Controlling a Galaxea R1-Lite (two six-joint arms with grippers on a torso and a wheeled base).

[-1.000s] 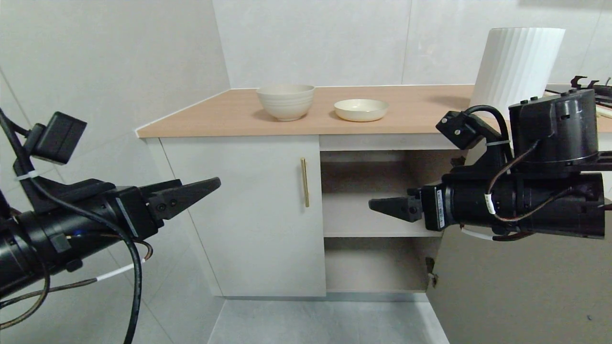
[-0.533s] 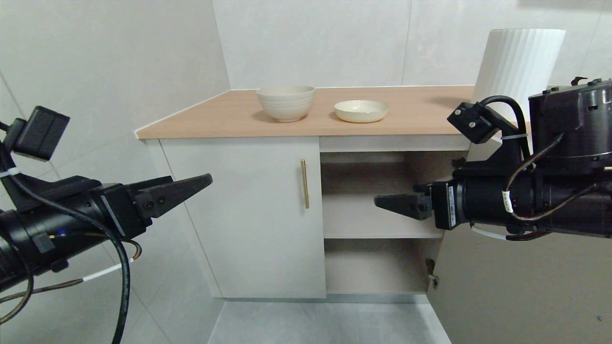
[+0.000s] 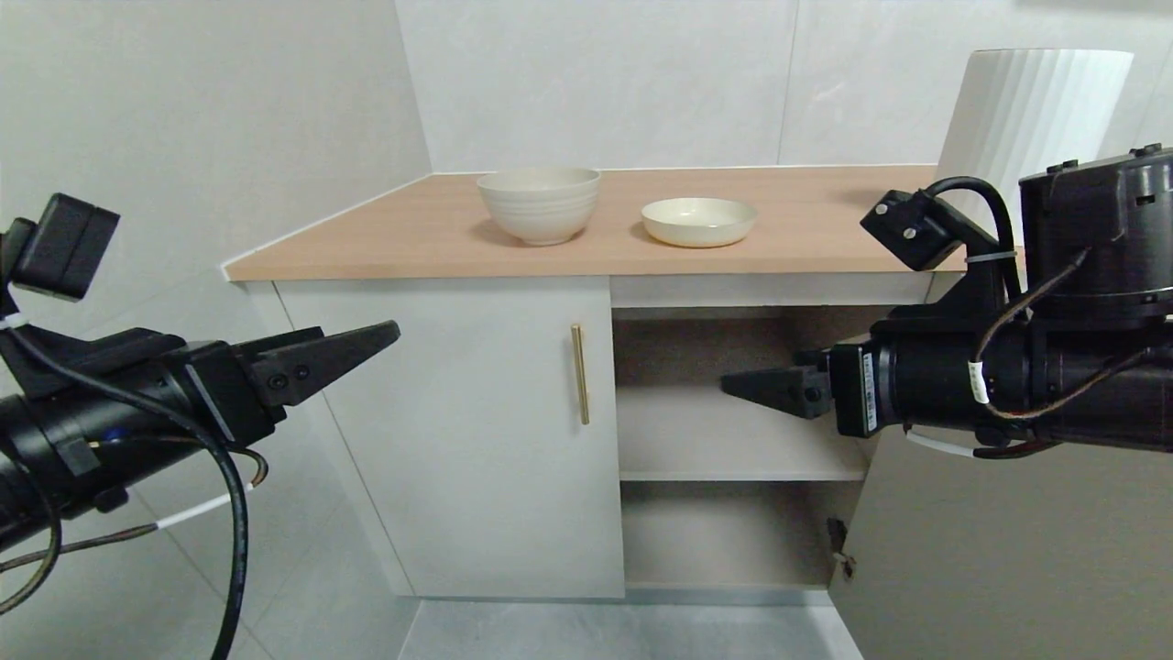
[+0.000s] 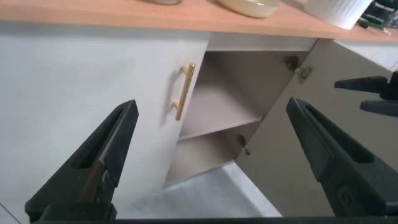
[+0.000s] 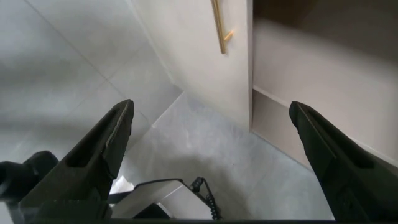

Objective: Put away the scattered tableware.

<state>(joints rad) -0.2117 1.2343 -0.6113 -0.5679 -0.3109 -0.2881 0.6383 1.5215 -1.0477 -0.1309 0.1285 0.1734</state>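
A ribbed cream bowl (image 3: 539,203) and a shallow cream dish (image 3: 698,221) stand on the wooden countertop (image 3: 412,247), the dish also in the left wrist view (image 4: 249,6). My left gripper (image 3: 380,335) hangs open in front of the closed cabinet door, well below and left of the bowl; its fingers (image 4: 112,143) are wide apart and hold nothing. My right gripper (image 3: 733,385) is open and empty before the open cabinet compartment, at the height of the middle shelf (image 3: 733,440), its fingers (image 5: 106,149) spread.
The left cabinet door has a gold handle (image 3: 578,373). The right door (image 3: 999,550) stands swung open under my right arm. A tall white ribbed container (image 3: 1035,119) stands on the counter at the right. Grey tiled floor (image 3: 623,632) lies below.
The head camera has shifted, so the counter sits slightly differently in view. Both arms have drawn back a little toward their own sides; both grippers stay open and empty.
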